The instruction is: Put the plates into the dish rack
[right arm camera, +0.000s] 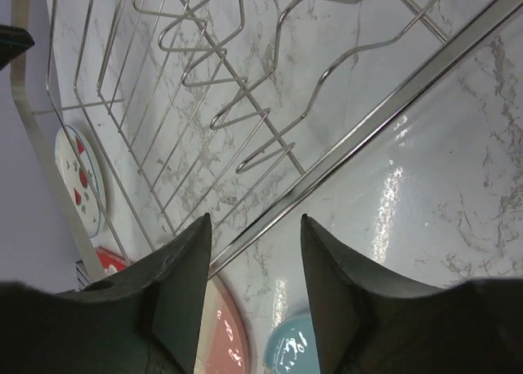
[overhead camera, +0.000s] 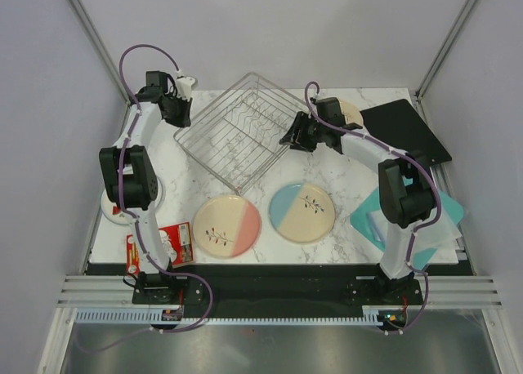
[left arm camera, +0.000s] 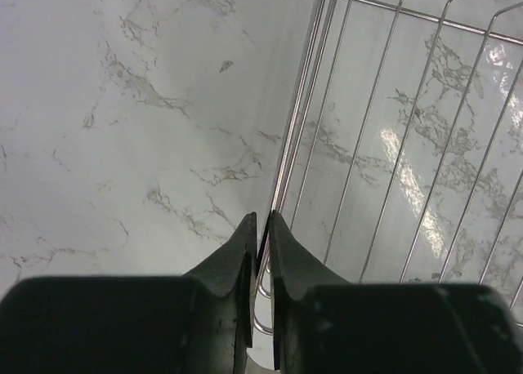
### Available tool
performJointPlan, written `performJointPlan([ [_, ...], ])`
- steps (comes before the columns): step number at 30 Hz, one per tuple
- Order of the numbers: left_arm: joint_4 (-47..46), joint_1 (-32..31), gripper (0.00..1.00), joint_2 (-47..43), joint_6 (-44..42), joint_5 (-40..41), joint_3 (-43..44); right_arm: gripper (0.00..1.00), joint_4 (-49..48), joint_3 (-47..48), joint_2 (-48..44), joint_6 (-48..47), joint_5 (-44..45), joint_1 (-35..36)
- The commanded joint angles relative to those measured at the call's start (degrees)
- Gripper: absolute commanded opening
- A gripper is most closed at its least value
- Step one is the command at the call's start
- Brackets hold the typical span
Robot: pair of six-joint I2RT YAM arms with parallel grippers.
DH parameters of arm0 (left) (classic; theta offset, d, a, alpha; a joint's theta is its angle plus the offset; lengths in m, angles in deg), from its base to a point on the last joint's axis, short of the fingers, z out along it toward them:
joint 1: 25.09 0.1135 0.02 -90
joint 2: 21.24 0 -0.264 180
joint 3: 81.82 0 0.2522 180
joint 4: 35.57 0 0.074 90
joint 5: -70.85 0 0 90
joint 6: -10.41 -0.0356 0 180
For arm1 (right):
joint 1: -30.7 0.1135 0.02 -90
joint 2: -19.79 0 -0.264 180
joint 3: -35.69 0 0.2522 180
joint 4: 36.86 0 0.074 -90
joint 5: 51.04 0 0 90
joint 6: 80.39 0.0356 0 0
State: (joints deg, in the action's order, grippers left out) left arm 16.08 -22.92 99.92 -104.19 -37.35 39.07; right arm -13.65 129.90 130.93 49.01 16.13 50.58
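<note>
So the rack [overhead camera: 233, 137] has zero plates in it. It sits mid-table, skewed, with its long axis running from far right to near left. The pink plate [overhead camera: 227, 225] and blue plate [overhead camera: 301, 212] lie flat on the table [overhead camera: 343, 170] just on the near side of it. The small white plate [right arm camera: 78, 178] is off to the left, under the left arm. A cream one [overhead camera: 351, 109] peeks out behind the right arm.

Neither arm is on a plate, both are at the rack itself. The left end effector [left arm camera: 261, 219] is at the rack's left corner, fingers pressed together on the rim wire, which runs straight out between them. The right end effector [right arm camera: 254, 220] is on the opposite side near the right corner, fingers spread either side of the rim, not gripping it.

My guess is they're about to square up or shift the rack before any loading, so what matters is both holding the rim at opposite ends. After that, pink is nearer the left arm and blue nearer the right. If only the left side is holding, the rack could just pivot.
</note>
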Motion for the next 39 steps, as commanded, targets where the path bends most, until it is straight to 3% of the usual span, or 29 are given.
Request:
performJointPlan([
  [1, 1.14, -0.42, 0.08, -3.74, 6.22, -2.89, -0.34, 0.48, -1.63, 4.45, 0.93, -2.04, 0.15, 0.86],
  [7, 1.66, -1.20, 0.07, -5.58, 9.04, -5.27, -0.61, 0.28, 0.38, 10.95, 5.67, -5.47, 2.52, 1.39],
  [11, 3.06, -1.56, 0.07, -7.52, 9.48, -5.97, -2.10, 0.24, 1.18, 13.86, 7.17, -7.40, 4.89, 1.39],
  [16, 4.91, -1.56, 0.07, -11.38, 10.10, -8.08, -5.44, 0.24, 1.71, 15.53, 7.35, -9.16, 7.09, 1.04],
  [27, 5.62, -10.25, 0.10, -12.89, 11.59, -11.60, -9.14, 0.32, 2.59, 17.81, 8.92, -12.23, 11.84, -2.39],
  [33, 5.62, -10.61, 0.17, -12.18, 15.02, -10.20, -7.99, 0.40, 1.19, 19.57, 10.42, -14.60, 10.97, -3.27],
  [39, 5.18, -10.61, 0.32, -13.58, 16.95, -9.15, -9.57, 0.43, -0.49, 21.07, 12.44, -14.79, 10.44, -3.27],
])
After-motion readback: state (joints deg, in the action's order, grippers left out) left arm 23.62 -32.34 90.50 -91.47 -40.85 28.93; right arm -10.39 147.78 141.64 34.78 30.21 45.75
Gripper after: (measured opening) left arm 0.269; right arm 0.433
